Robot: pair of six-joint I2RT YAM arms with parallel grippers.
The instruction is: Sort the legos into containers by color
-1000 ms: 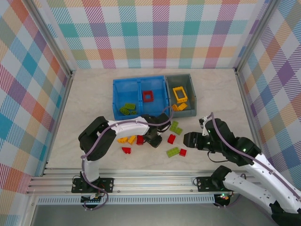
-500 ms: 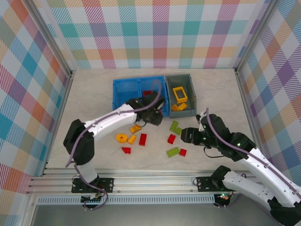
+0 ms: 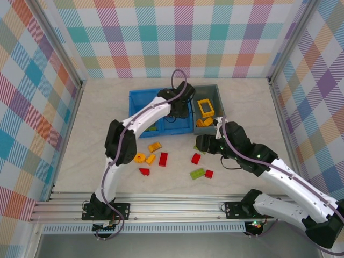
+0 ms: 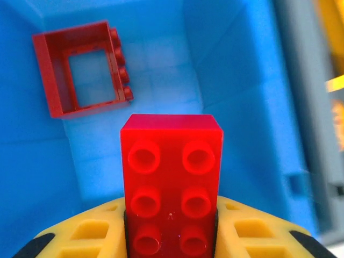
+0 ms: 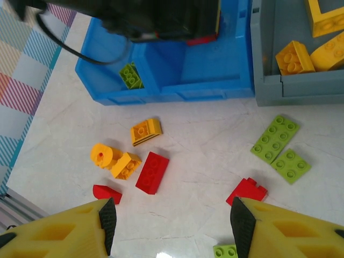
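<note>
Legos [image 3: 163, 159] in red, yellow and green lie loose on the pale marbled tabletop [image 3: 97, 123] in the overhead view, in front of the blue bin [image 3: 134, 110] and the grey bin [image 3: 219, 102] beside it. The left tool [image 3: 179, 106] hangs over the blue bin's right compartment. The right tool [image 3: 201, 143] hovers near the grey bin's front corner. Pastel plaid walls [image 3: 43, 80] close in three sides, and a metal rail [image 3: 161, 201] runs along the near edge.

Left wrist view: the tool is pinching a red brick [image 4: 171, 177], two studs wide, above the blue floor where a red square frame [image 4: 80, 67] lies. Dropped from this height, the brick may bounce, and the grey bin's wall is close.

Right wrist view: the fingers [image 5: 64, 228] are spread wide with nothing between them, above a loose red brick [image 5: 152, 172] and two green plates [image 5: 275, 138]. The left arm [image 5: 161, 19] sits just ahead over the bin, so a forward reach risks the arms knocking. The plates lie just beside each other, so closing on one could drag the other
</note>
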